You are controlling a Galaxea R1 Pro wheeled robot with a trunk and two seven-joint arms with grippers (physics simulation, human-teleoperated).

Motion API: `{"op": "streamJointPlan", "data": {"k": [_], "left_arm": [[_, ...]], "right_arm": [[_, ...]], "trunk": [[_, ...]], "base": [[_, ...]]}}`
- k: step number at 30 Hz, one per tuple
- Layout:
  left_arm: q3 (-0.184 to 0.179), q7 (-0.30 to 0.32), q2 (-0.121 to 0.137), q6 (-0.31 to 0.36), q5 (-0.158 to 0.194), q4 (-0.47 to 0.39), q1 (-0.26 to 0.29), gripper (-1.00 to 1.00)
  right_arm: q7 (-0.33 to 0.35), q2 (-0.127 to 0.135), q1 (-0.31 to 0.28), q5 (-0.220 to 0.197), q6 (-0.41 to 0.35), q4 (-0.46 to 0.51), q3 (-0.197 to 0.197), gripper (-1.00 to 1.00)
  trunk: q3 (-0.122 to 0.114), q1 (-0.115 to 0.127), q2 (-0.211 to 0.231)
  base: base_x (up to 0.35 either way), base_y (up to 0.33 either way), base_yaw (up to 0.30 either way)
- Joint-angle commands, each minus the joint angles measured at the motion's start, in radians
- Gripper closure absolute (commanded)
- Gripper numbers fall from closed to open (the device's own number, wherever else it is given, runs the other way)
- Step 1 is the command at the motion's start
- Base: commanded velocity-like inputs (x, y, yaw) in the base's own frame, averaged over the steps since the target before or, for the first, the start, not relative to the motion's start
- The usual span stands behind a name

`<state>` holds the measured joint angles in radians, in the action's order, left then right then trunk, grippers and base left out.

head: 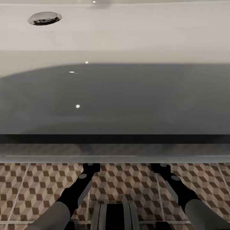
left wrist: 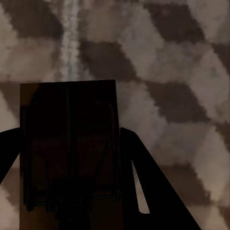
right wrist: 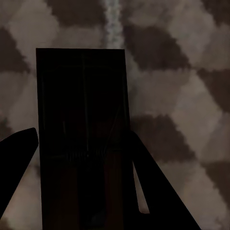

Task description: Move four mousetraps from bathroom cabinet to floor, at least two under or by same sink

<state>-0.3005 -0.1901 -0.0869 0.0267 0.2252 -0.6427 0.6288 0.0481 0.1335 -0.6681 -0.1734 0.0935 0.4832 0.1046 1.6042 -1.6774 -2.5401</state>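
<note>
The left gripper (left wrist: 72, 191) is clamped on a mousetrap (left wrist: 69, 143): in the left wrist view the dark rectangular board sits between the 2 black fingers (left wrist: 148, 191), its far end sticking out past them over the floor (left wrist: 182, 72). The trap is in deep shadow, so its metal parts show only as faint lines. A pale grout line (left wrist: 71, 43) runs away from the trap's far edge.

The right gripper (right wrist: 81, 191) likewise holds a second trap (right wrist: 81, 120), a dark upright board pinched between its fingers (right wrist: 153, 191), with cube-pattern tile behind it and a grout line (right wrist: 113, 24) beyond its far end.

In the head view both arms reach forward and down, the left gripper (head: 91, 166) and right gripper (head: 160, 166) side by side and well apart, their tips hidden under the front edge of a large white fixture (head: 127, 38) with a chrome drain (head: 44, 18) in its basin. The traps themselves cannot be made out from there. The patterned floor (head: 127, 182) lies beneath both arms, and the robot's trunk (head: 114, 217) shows between them.
</note>
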Motion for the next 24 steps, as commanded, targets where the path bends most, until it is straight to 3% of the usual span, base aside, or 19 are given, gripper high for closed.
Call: {"op": "streamJointPlan", "data": {"k": [1, 24], "left_arm": [[0.0, -0.002, -0.001, 0.001, -0.004, 0.0, 0.0, 1.0], [0.0, 0.0, -0.004, 0.004, -0.003, 0.0, 0.008, 1.0]], "right_arm": [[-0.001, 0.0, 0.0, 0.0, 0.0, 0.0, 0.0, 1.0], [0.001, 0.001, 0.0, 0.004, 0.006, 0.002, 0.0, 1.0]], "trunk": [[0.0, 0.0, 0.0], [0.0, 0.0, 0.0]], "base": [[0.0, 0.0, 0.0], [0.0, 0.0, 0.0]]}}
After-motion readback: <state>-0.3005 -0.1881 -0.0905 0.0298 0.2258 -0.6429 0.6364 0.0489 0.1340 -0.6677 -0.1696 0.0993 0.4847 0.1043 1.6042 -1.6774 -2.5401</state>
